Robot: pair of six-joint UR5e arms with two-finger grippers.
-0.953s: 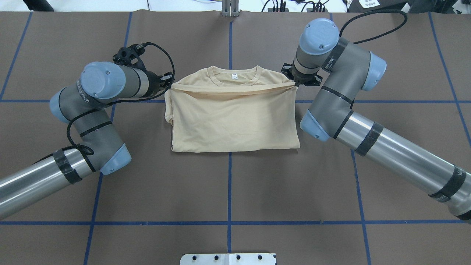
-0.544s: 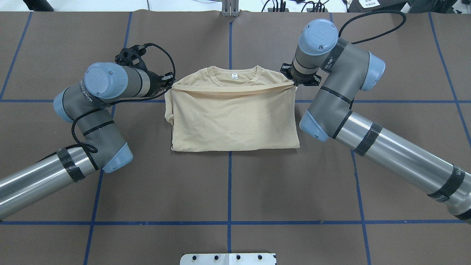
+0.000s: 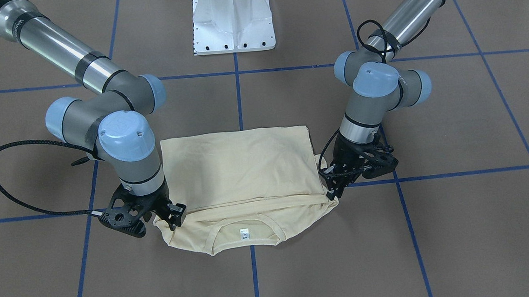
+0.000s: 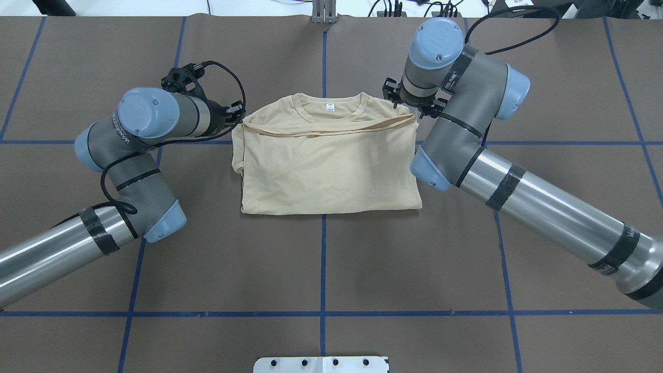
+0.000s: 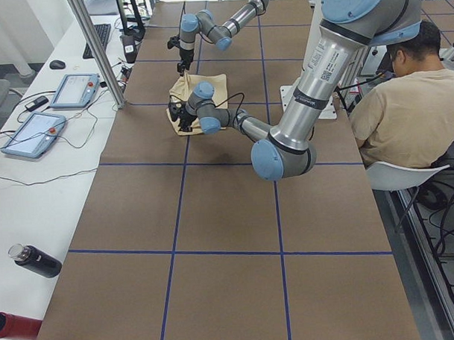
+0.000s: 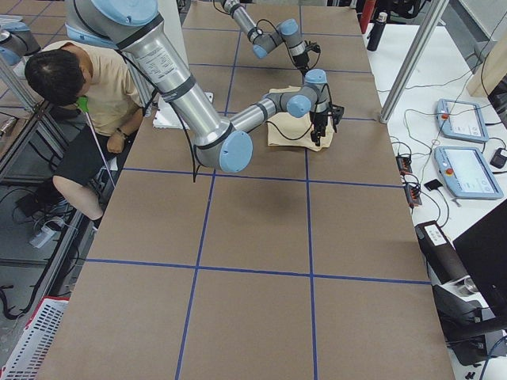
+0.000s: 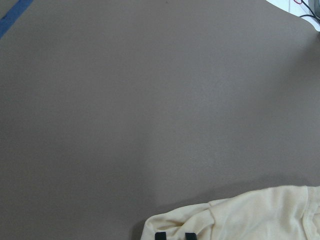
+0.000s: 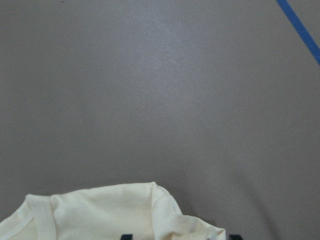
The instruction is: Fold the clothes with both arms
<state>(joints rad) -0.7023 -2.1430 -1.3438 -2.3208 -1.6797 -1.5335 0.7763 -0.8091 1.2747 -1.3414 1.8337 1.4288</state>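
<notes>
The cream-yellow shirt (image 4: 326, 171) lies on the brown table, folded to a rectangle, its hem doubled up towards the collar and white tag (image 4: 329, 107). No print shows. My left gripper (image 4: 239, 115) is opening at the hem's left corner; in the left wrist view its fingertips (image 7: 160, 235) sit close together on the cloth. My right gripper (image 4: 412, 110) stands over the right shoulder, mostly hidden under its wrist. In the right wrist view its fingertips (image 8: 126, 236) are wide apart with cloth between them. The front view shows both: left gripper (image 3: 334, 189), right gripper (image 3: 175, 216).
The white pedestal base (image 3: 233, 25) stands at the robot's table edge. A person (image 5: 404, 111) sits beside the table near the base. Control tablets (image 5: 75, 89) and bottles (image 5: 36, 260) lie on the white bench along the far edge. Blue tape lines cross the brown surface.
The right wrist has moved away from the robot and slightly inward, and the hem's right end has gone slack and dropped onto the shirt. The left arm has barely moved.
</notes>
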